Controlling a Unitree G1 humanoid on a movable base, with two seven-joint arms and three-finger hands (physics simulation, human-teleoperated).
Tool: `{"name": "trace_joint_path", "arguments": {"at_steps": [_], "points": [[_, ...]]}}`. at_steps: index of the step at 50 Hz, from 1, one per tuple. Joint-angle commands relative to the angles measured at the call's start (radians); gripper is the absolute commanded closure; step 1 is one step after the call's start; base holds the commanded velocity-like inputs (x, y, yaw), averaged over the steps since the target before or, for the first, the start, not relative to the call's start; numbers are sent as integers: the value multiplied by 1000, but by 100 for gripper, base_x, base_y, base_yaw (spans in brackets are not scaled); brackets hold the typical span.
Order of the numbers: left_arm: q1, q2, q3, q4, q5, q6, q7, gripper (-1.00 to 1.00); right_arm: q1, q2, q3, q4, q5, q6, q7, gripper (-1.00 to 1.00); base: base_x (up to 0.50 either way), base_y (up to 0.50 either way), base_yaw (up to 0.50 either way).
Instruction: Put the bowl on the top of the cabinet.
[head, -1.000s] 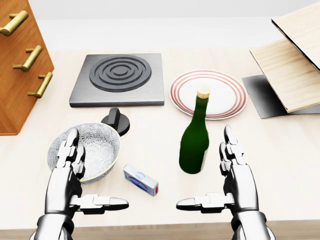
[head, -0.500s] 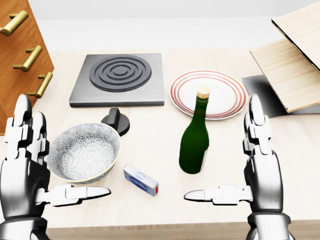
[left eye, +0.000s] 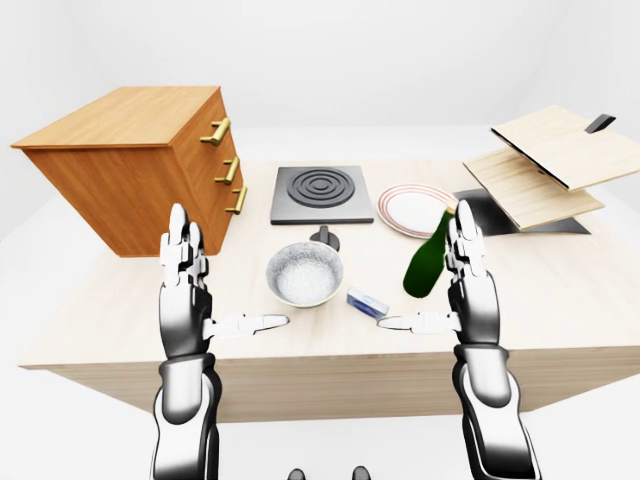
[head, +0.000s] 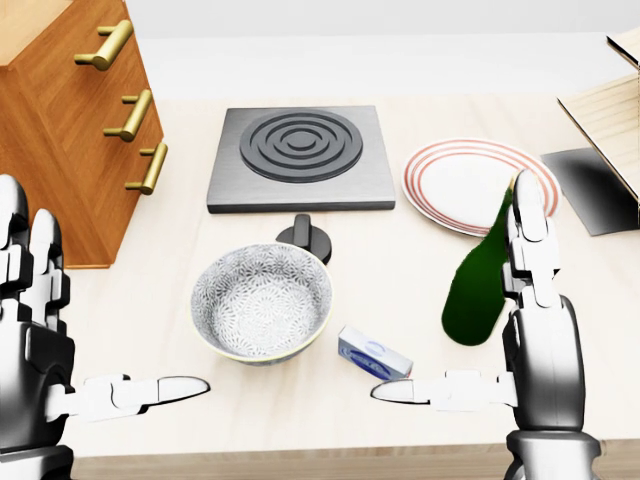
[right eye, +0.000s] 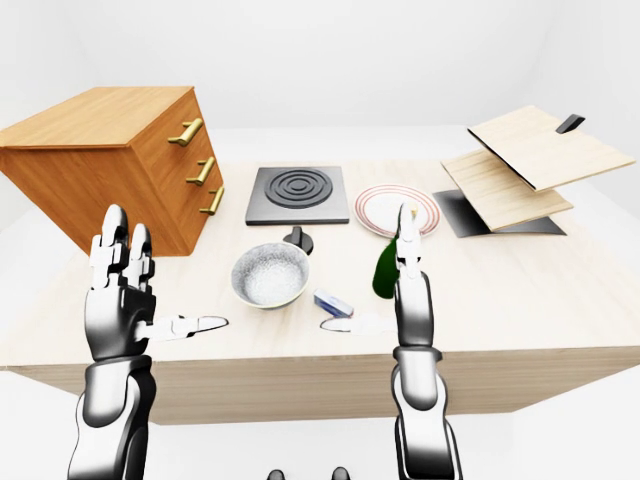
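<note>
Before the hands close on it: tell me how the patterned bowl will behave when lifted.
The bowl looks rigid, like glazed ceramic, so it should hold its shape but could chip if knocked against the cabinet. Its smooth rounded wall may slip; a grip on the rim seems safer. It sits upright and looks empty, so nothing should spill. Both the left hand and right hand are open.

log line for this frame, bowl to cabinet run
phase: pre-grasp | bowl: on table, untouched | left hand: open | right hand: open | cabinet: top bare
</note>
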Motion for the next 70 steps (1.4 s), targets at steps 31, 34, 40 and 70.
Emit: {"name": "trace_joint_path", "arguments": {"at_steps": [31,34,40,70], "points": [[-6,3,0,25,2,0,-11,-100,1,0,7,-8,-14,0,8,-100,0,50,0],[-5,4,-1,23,0,0,-12,-100,0,0,7,-6,-15,0,8,-100,0,50,0],[-6,4,1,19,-1,0,-13,-100,1,1,8,-4,-14,0,6,-100,0,50,0],[-19,6,3,47,-2,0,-7,-100,-14,-1,6,29,11,0,16,-100,0,33,0]]}}
